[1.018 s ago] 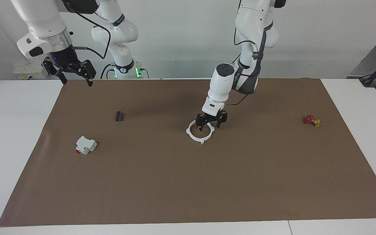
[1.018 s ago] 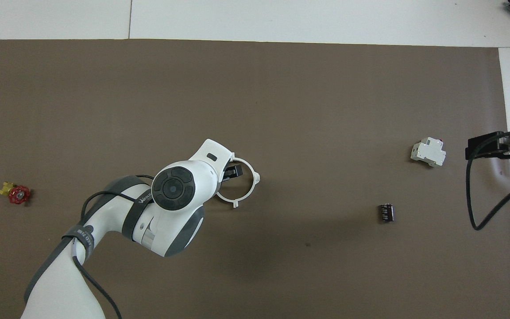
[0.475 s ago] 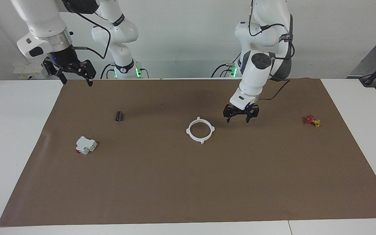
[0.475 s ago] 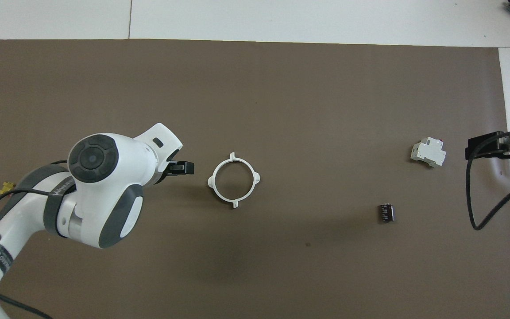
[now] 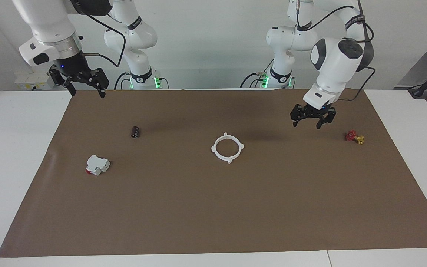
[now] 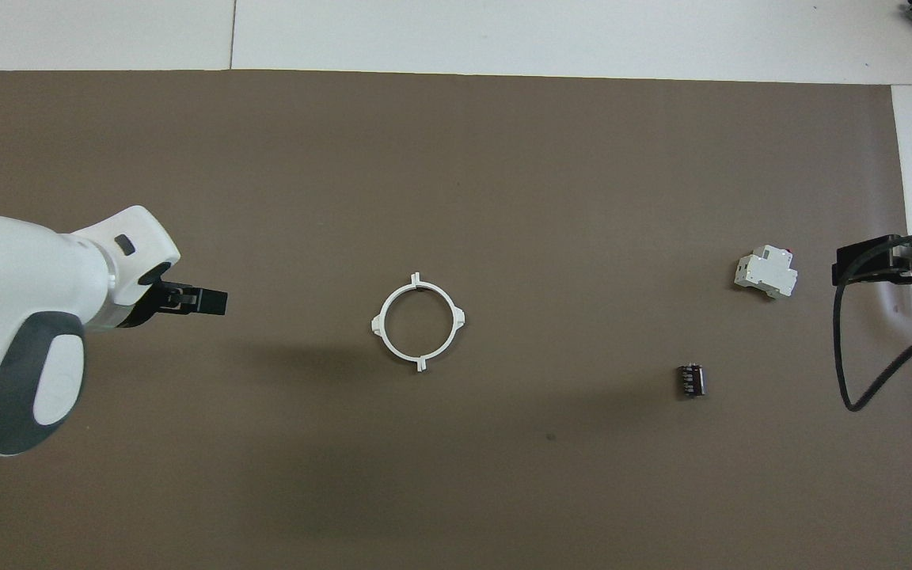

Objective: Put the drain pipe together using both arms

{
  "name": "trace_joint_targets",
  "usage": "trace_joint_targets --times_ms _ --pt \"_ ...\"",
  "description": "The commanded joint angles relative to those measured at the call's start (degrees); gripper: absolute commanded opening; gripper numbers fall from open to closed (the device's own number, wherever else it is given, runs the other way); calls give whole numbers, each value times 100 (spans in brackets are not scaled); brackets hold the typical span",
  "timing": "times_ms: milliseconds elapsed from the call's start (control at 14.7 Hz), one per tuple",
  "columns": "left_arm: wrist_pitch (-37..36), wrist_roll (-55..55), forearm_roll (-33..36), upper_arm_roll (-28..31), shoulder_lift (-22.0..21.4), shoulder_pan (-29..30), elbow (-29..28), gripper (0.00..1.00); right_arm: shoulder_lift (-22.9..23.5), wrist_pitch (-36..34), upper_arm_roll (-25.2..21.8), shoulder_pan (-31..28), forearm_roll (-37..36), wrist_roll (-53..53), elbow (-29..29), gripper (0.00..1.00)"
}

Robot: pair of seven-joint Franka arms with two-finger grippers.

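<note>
The drain pipe (image 5: 229, 160) lies flat on the brown mat as one closed white ring with four outer tabs; it also shows in the overhead view (image 6: 421, 362). My left gripper (image 5: 313, 124) hangs open and empty above the mat, between the ring and the red-and-yellow valve (image 5: 353, 137), clear of both; it shows in the overhead view too (image 6: 201, 301). My right gripper (image 5: 84, 92) waits open and empty, raised over the mat's edge at the right arm's end (image 6: 891, 265).
A white blocky part with a red end (image 5: 97, 165) (image 6: 765, 274) and a small black cylinder (image 5: 135, 131) (image 6: 690, 380) lie toward the right arm's end. In the overhead view the left arm hides the valve. White table (image 5: 17, 148) surrounds the mat.
My left gripper has let go of the ring, risen and swung away toward the left arm's end of the table. The ring stays in place. The right arm has not moved.
</note>
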Motion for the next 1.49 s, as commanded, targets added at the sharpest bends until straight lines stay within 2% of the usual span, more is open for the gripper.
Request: trace_joint_targets --times_ms 0,271,475,611,882,1425 --pt "-890 335 59 -59 103 370 848 100 -61 -48 6 -31 122 -130 -49 100" --pt "-2034 653 59 -59 656 617 2351 100 -61 -40 6 -31 131 -130 -49 100" --pt "-2624 644 85 -59 895 652 3048 100 -61 -48 15 -31 131 -130 -49 100" --pt "-2792 644 68 -68 878 652 3137 100 -61 -40 6 -31 131 -130 -49 100" --pt "-3135 679 59 -77 421 582 2795 100 -61 -48 6 -31 122 -130 -49 100" --pt "-3065 600 102 -68 482 643 2873 100 -61 -48 15 -31 122 -130 -49 100"
